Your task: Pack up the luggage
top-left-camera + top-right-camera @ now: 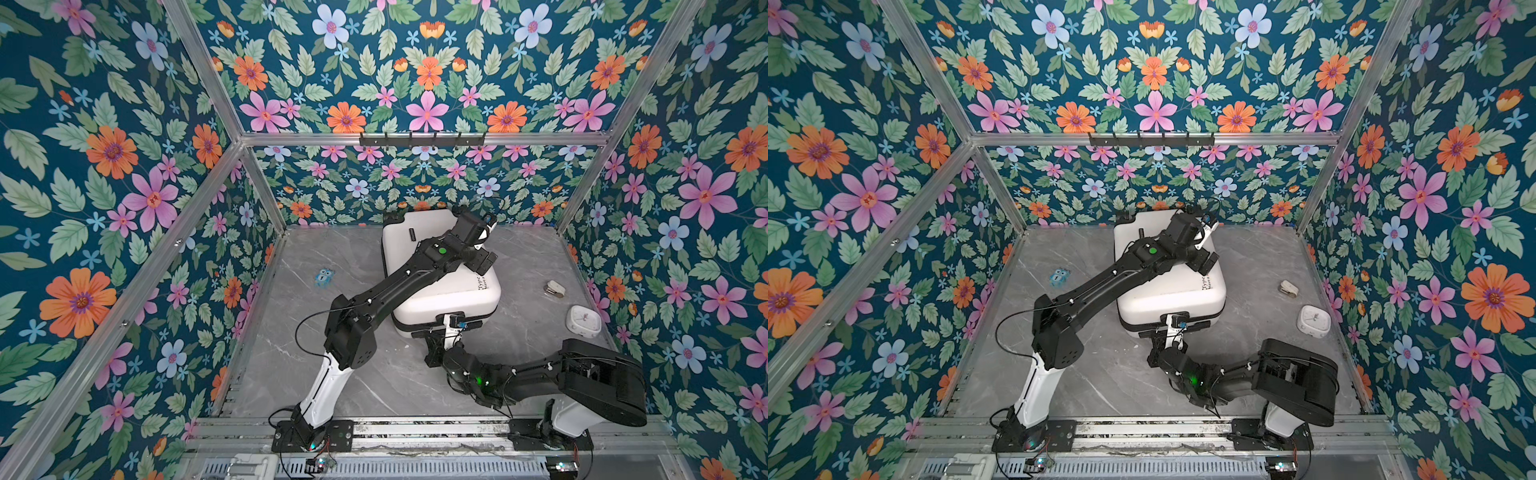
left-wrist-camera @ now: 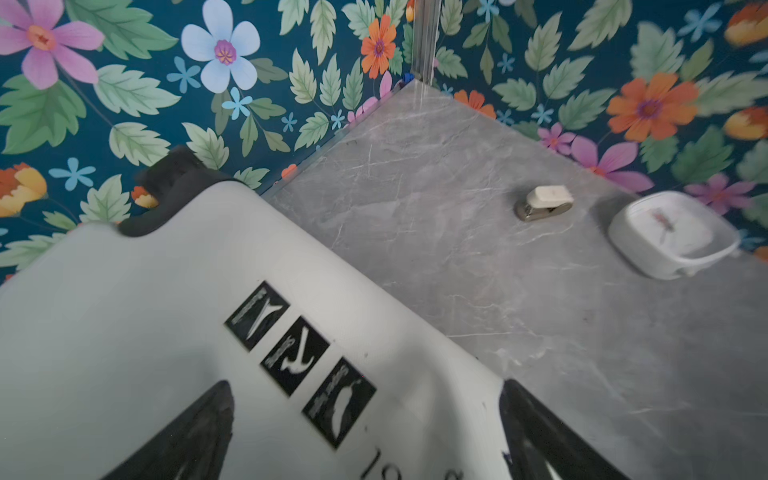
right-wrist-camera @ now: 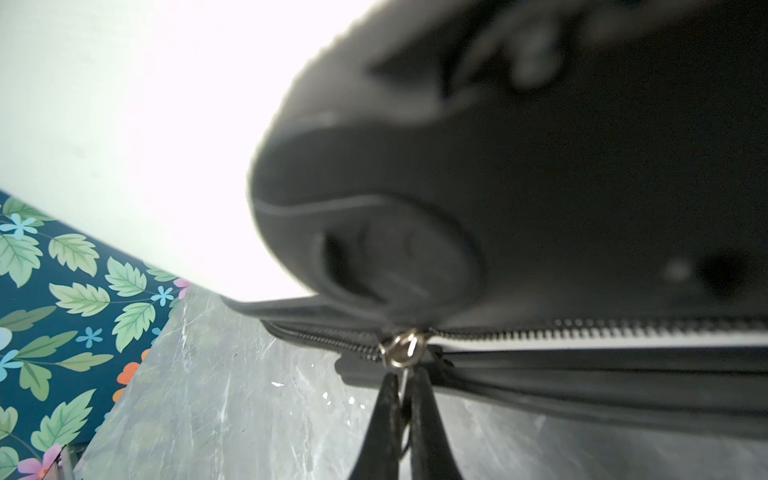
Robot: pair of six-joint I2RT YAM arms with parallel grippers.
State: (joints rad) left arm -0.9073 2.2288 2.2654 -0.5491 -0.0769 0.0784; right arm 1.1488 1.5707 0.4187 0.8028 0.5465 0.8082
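Fingers [image 3: 384, 424] of the right gripper [image 3: 405, 376] are clamped on the zipper pull [image 3: 401, 347], at the near edge of the luggage [image 1: 440, 295]. Left gripper [image 2: 365, 386] is spread wide over the lid's far right corner, nothing held. Contact with the shell cannot be told.

Luggage lies flat, lid up, at the back middle of the table [image 1: 274, 374], wheels toward the back wall.

Step judged: zip being run along the band. Teeth look meshed on one side of the slider and parted on the other. Direction of travel cannot be told.

To be done well:
- Pull kept in line with the track, low, not lifted off the shell.
- Lid pressed down by the left gripper so the case is not dragged.
- Corners taken slowly, wrist turned with the curve.
- Only a thin tab is gripped, so slip is likely if yanked.

Around: stapler [image 1: 555, 288] and white clock [image 1: 584, 320] lie to the right, well apart from the case. Small blue owl figure [image 1: 324, 277] lies to the left. None sits on the zip's path.

In the way: a blurred black fitting [image 3: 457, 187] just above the slider, and the right arm's own folded elbow, close to the near edge.
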